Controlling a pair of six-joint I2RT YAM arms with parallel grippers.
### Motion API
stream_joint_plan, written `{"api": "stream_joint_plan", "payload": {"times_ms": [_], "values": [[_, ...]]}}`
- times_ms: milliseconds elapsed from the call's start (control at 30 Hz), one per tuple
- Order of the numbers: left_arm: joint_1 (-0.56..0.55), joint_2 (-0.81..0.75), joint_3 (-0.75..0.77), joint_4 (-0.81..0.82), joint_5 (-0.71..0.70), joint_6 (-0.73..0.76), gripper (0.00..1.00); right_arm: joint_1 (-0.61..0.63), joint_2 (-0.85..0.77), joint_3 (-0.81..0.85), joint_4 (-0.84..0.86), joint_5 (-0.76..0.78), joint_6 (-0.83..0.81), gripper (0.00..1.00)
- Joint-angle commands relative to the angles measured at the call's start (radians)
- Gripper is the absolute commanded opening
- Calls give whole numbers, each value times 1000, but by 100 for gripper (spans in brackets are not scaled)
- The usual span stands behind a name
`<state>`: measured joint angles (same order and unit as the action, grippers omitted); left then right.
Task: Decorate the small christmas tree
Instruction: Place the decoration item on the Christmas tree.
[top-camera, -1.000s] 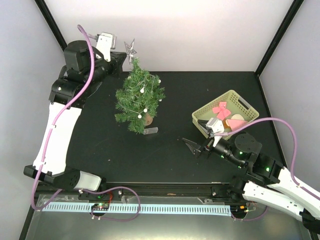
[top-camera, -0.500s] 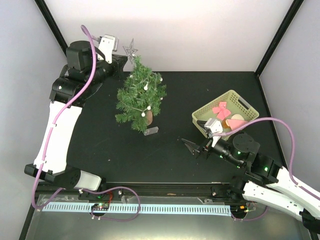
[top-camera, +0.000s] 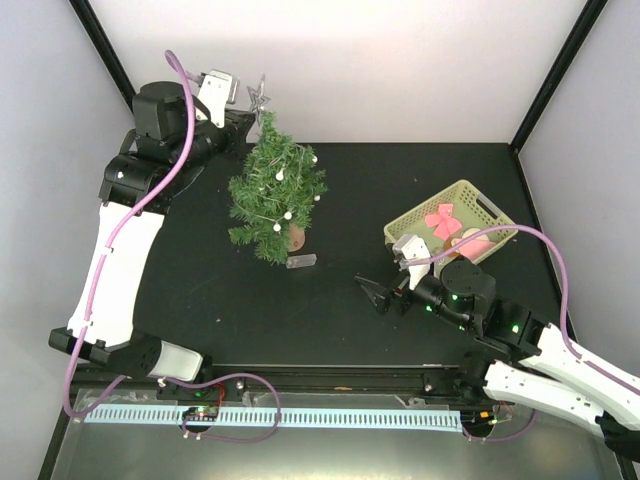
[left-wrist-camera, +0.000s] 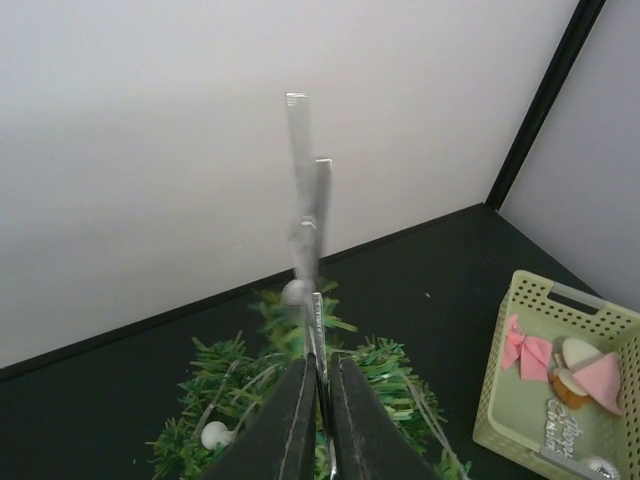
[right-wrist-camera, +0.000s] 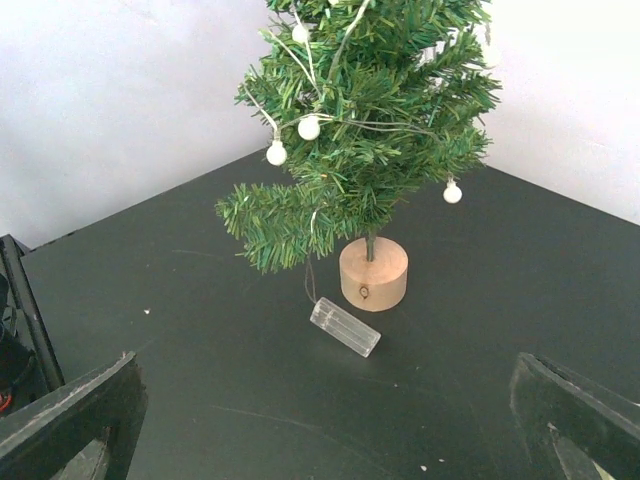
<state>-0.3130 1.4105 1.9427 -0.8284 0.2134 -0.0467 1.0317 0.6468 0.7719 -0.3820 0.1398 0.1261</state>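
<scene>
From above, the left tool (top-camera: 248, 112), clenched on a star (top-camera: 259, 95), has carried it nearer the tip of the tree (top-camera: 275, 190), just below. Its wrist view shows the star edge-on above the needles, so it looks ready to seat. In the right wrist view, the right tool (right-wrist-camera: 320, 420) is released and has come closer, with the tree ahead on the tabletop (right-wrist-camera: 200, 300).

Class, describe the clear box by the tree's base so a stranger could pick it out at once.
On the black table, find the small christmas tree toward the far left. Beside its round wooden stump, on the near side, lies the clear box, a thin wire running up into the branches. It alone is transparent and oblong, flat on the table; the white balls hang above.
</scene>
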Motion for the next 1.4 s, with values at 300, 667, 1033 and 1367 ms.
{"api": "stream_joint_plan", "payload": {"times_ms": [300,667,1033,1367], "values": [[6,-15,2,-17,-31,33,18,5,5,29,14,4,14,100],[6,-120,-198,202,-69,8,39,5,5,27,20,19,33,100],[6,-416,-551,279,-81,12,99,4,14,54,9,286,57,100],[6,-728,-1011,273,-31,-24,99,-107,193,158,27,359,-29,100]]}}
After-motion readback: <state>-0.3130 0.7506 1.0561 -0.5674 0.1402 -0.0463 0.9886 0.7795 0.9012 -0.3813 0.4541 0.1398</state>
